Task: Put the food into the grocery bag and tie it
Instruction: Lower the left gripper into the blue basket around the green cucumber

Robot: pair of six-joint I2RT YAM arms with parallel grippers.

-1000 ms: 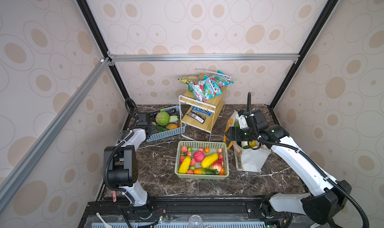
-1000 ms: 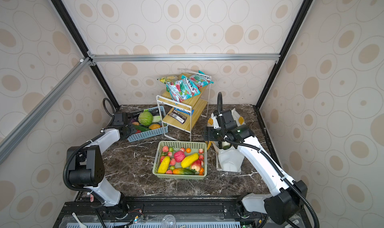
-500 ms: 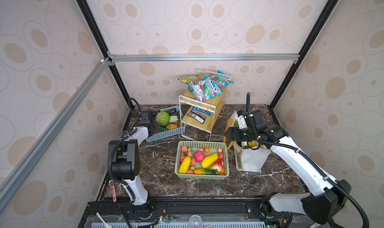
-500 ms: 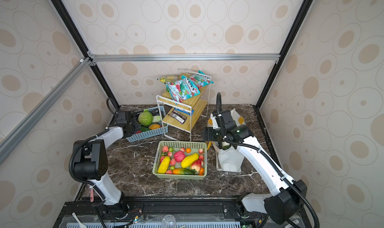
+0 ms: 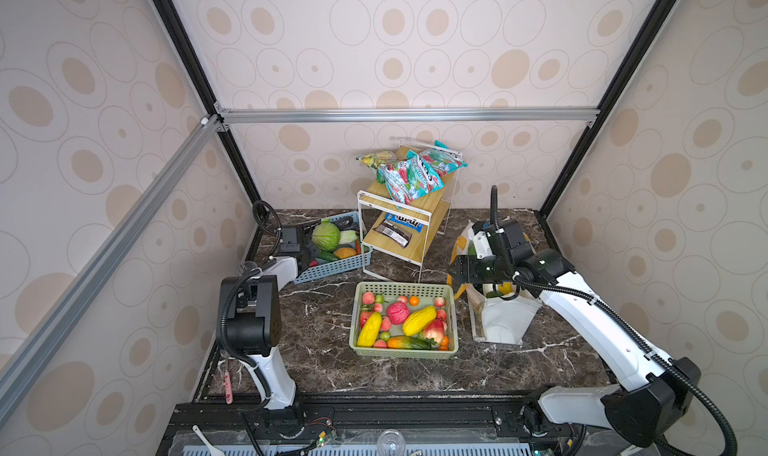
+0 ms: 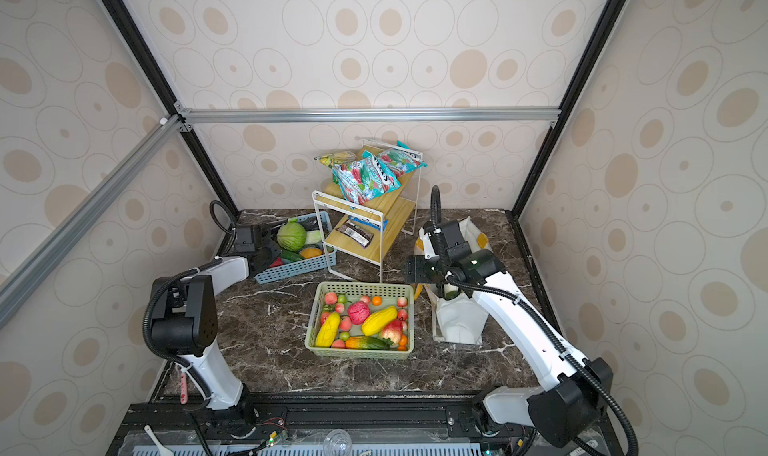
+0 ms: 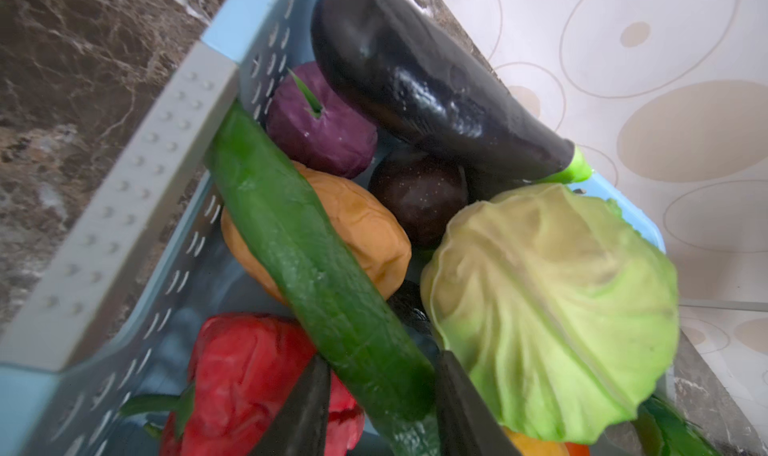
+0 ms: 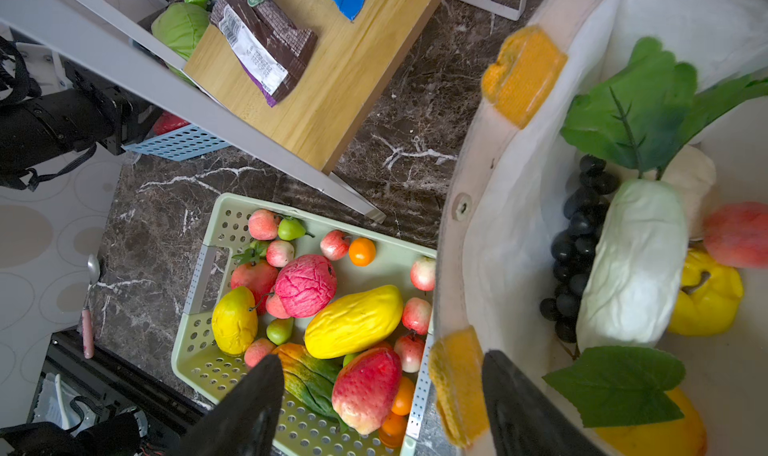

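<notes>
Left wrist: your left fingers [image 7: 307, 412] moved into the far-left blue basket [image 7: 124, 208] and were closing around the cucumber [image 7: 291, 241]; pick looked ready. Right fingers [image 8: 519, 408] stayed spread over the grocery bag [image 8: 498, 225] rim, right.

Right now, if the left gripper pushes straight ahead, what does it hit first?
The cucumber: it lies between the jaws of the left gripper, inside the blue basket. Whether they touch yet is unclear.

Blue lattice basket [image 5: 330, 268]: surrounds left gripper [image 7: 382, 358]. Green lattice basket [image 5: 403, 288]: below, just beside right gripper [image 8: 382, 360]. Shelf rack [image 5: 399, 252] with snack packets [image 5: 411, 175]: between both grippers.
</notes>
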